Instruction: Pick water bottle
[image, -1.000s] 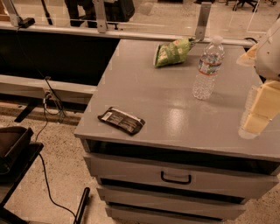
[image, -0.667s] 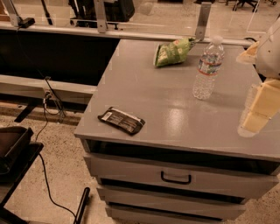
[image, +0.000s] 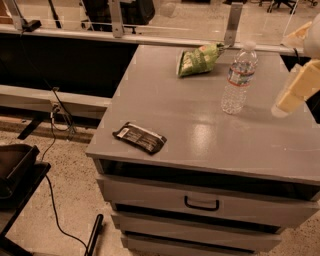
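Observation:
The water bottle stands upright on the grey cabinet top, right of centre. It is clear and ribbed, with a white cap and a red-and-white label band. My gripper is at the right edge of the camera view, to the right of the bottle and apart from it, hanging above the cabinet top. A green snack bag lies behind the bottle to its left.
A dark snack packet lies near the front left corner of the cabinet top. Drawers with a black handle are below. A metal rail runs behind the cabinet. Cables and a dark stand are on the floor at left.
My gripper has shifted slightly. The bottle, the bag and the packet have not moved.

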